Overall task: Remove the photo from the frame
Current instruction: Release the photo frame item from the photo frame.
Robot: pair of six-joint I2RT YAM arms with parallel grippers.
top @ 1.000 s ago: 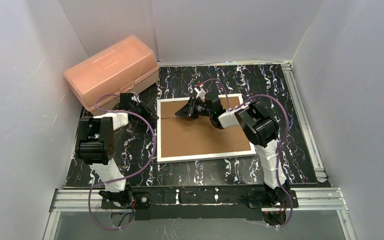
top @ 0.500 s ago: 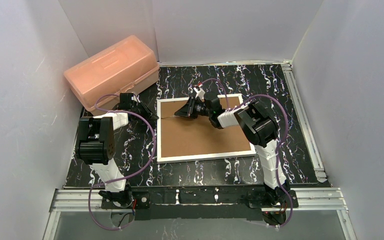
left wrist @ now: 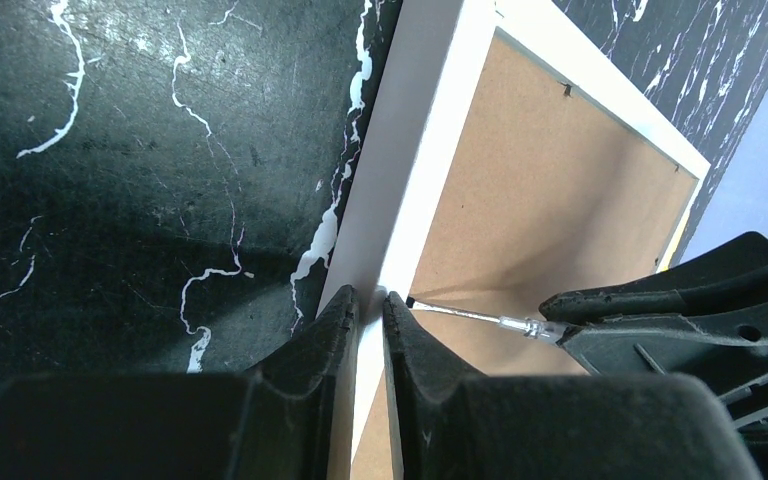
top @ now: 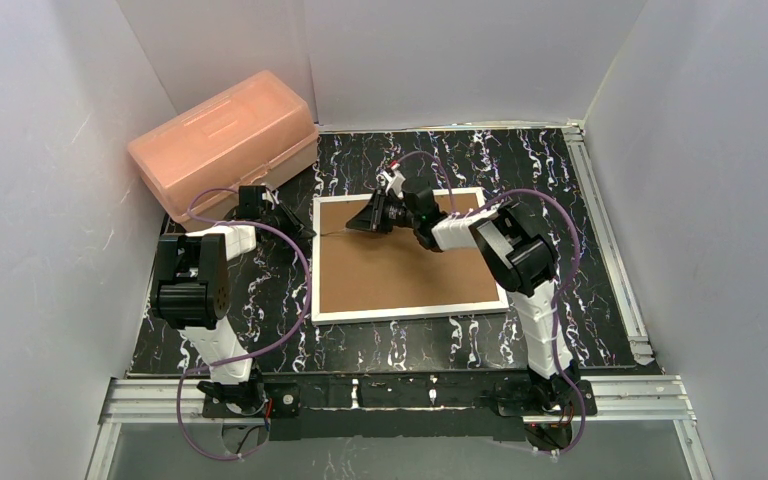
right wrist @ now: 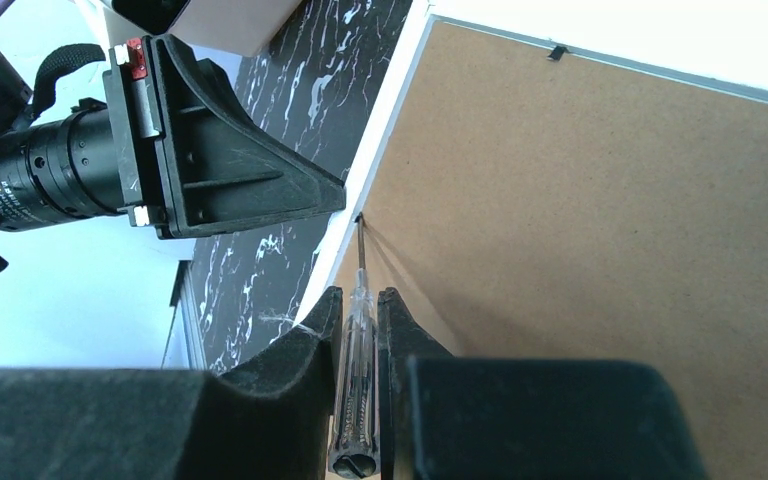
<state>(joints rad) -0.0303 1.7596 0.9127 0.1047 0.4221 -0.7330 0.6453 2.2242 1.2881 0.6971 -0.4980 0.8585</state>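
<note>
Item: large flat rectangular white-bordered frame (top: 405, 265), lying face down on the black white-veined bench (top: 560, 200), brown fibreboard back uppermost. Its left border is clamped in the left tool (left wrist: 370, 298). The right tool (right wrist: 360, 295) is clamped on a clear-handled screwdriver (right wrist: 357, 380), tip at the backing's left edge. Pink plastic box (top: 225, 140) at far left, apart.

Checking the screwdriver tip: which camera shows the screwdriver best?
Right wrist: the screwdriver runs lengthwise from the right pincer, clear handle to tip, at the frame's inner edge. Left wrist shows its shaft and tip sideways; the top view gives only a thin line.
</note>
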